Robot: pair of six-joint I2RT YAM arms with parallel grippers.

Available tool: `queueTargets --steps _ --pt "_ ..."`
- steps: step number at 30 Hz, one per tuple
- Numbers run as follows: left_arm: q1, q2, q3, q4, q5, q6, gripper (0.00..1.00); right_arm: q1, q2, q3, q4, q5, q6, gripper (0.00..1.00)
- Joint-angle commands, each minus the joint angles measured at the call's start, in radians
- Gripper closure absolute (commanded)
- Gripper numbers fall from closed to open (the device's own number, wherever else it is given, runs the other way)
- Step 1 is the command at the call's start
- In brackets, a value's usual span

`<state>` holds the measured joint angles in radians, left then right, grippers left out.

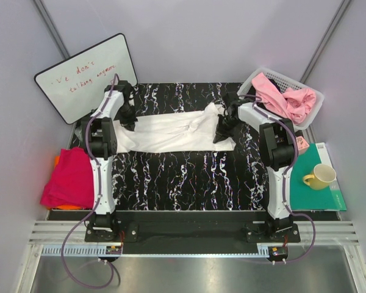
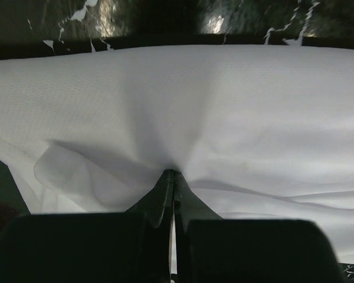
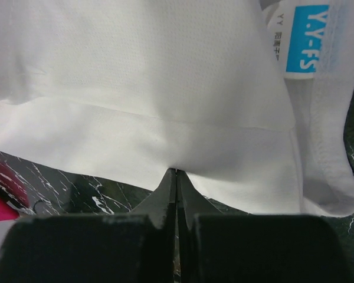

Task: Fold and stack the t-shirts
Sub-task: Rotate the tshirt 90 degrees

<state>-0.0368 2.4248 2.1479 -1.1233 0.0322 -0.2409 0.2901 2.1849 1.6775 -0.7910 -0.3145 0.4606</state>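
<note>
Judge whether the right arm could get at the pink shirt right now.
Probably not yet: the right gripper is shut on the white shirt. Once released, the pink shirt lies uncovered in the open basket beside that arm.

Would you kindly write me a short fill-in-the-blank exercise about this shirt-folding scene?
1. The t-shirt stretched between the two arms is ____ in colour.
2. The left gripper and right gripper are not open but ____ on its cloth.
3. The mug on the teal mat is ____.
4. The magenta-red shirt lies on the robot's ____ side.

Missing words: white; shut; yellow; left.
</note>
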Motion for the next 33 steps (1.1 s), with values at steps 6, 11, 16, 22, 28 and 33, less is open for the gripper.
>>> queueTargets --steps 6,11,16,22,28,33 --pt "0.003 -0.068 -0.237 -0.089 0.017 0.015 1.00 0.009 0.102 0.165 -0.073 0.046 -0.036 1.00" --pt "-0.008 -0.180 -0.443 -0.069 0.096 0.015 1.00 0.009 0.202 0.321 -0.117 0.080 -0.065 1.00" --pt "-0.072 -0.323 -0.615 -0.035 0.201 0.005 1.00 0.009 0.334 0.616 -0.210 0.098 -0.102 1.00" --pt "-0.341 -0.414 -0.712 -0.003 0.325 -0.073 1.00 0.009 0.530 0.982 -0.304 0.066 -0.115 1.00" --pt "-0.555 -0.385 -0.622 0.000 0.384 -0.191 1.00 0.009 0.569 1.015 -0.228 -0.010 -0.122 1.00" --pt "-0.565 -0.421 -0.591 -0.001 0.321 -0.224 1.00 0.009 0.494 0.993 -0.202 0.000 -0.140 1.00"
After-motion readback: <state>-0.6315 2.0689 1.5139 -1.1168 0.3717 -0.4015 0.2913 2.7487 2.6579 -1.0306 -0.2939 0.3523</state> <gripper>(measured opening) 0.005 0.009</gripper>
